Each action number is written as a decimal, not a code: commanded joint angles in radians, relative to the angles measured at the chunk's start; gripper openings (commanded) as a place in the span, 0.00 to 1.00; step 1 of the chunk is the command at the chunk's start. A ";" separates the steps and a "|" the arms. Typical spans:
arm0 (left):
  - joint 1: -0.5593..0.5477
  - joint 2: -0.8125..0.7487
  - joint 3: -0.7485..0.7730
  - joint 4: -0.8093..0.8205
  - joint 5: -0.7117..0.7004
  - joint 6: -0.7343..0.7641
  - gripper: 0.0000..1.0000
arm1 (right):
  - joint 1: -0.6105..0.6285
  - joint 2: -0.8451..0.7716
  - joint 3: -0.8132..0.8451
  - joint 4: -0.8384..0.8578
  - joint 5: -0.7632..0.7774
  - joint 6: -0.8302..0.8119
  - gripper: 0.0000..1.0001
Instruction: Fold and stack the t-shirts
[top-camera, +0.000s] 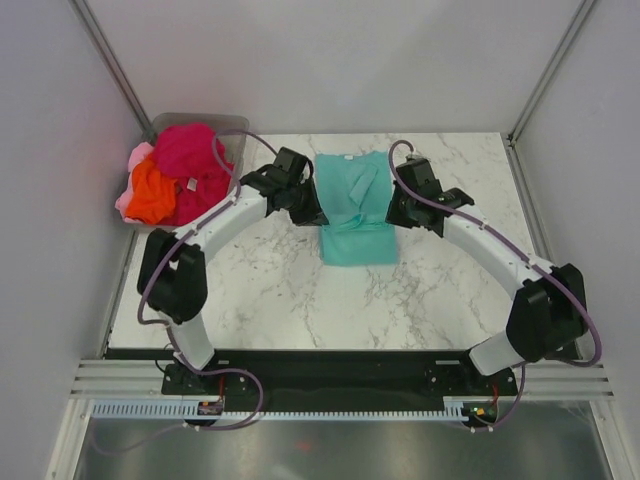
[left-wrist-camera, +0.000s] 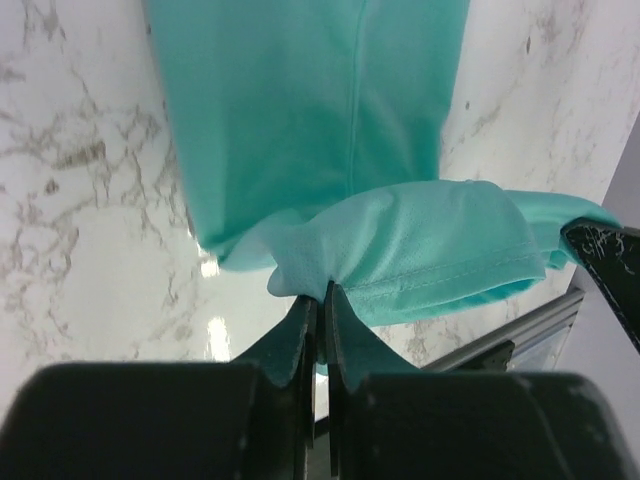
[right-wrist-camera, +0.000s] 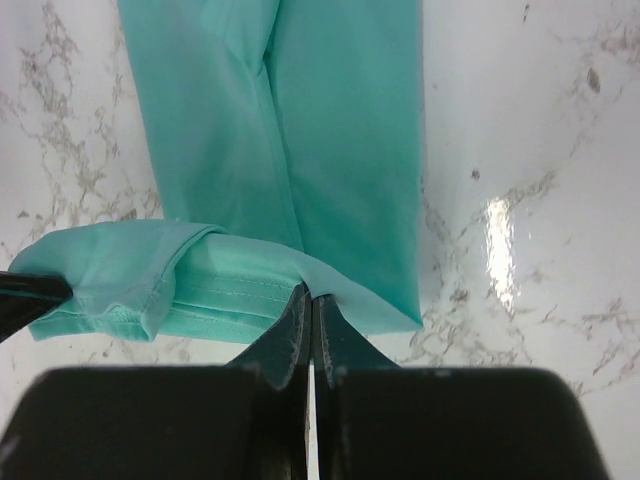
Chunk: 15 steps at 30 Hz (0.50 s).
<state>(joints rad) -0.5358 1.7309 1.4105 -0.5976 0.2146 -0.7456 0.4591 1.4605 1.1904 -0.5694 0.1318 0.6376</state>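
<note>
A teal t-shirt (top-camera: 355, 205), folded into a narrow strip, lies on the marble table (top-camera: 260, 290) between my two arms. My left gripper (top-camera: 312, 208) is shut on the strip's left corner and my right gripper (top-camera: 396, 214) on its right corner. In the left wrist view the fingertips (left-wrist-camera: 322, 292) pinch a stitched hem of the teal t-shirt (left-wrist-camera: 300, 110), held a little above the rest of the cloth. In the right wrist view the gripper (right-wrist-camera: 312, 296) pinches the same raised hem over the teal t-shirt (right-wrist-camera: 340, 130). A magenta-red t-shirt (top-camera: 190, 150), an orange one (top-camera: 152, 195) and a light pink one (top-camera: 135, 160) lie crumpled together at the back left.
The crumpled shirts fill a clear plastic bin (top-camera: 236, 146) at the table's back left corner. Grey walls with metal posts close in the table at the back and sides. A black rail (top-camera: 320, 362) with both arm bases runs along the near edge.
</note>
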 joint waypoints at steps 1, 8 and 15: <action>0.040 0.099 0.131 -0.054 0.083 0.097 0.09 | -0.039 0.078 0.101 0.020 -0.027 -0.075 0.00; 0.109 0.298 0.318 -0.093 0.135 0.135 0.10 | -0.083 0.260 0.193 0.048 -0.066 -0.099 0.00; 0.145 0.495 0.525 -0.163 0.157 0.163 0.17 | -0.128 0.406 0.256 0.088 -0.095 -0.098 0.00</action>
<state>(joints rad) -0.4068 2.1735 1.8484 -0.7029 0.3359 -0.6399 0.3538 1.8286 1.3914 -0.5125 0.0483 0.5598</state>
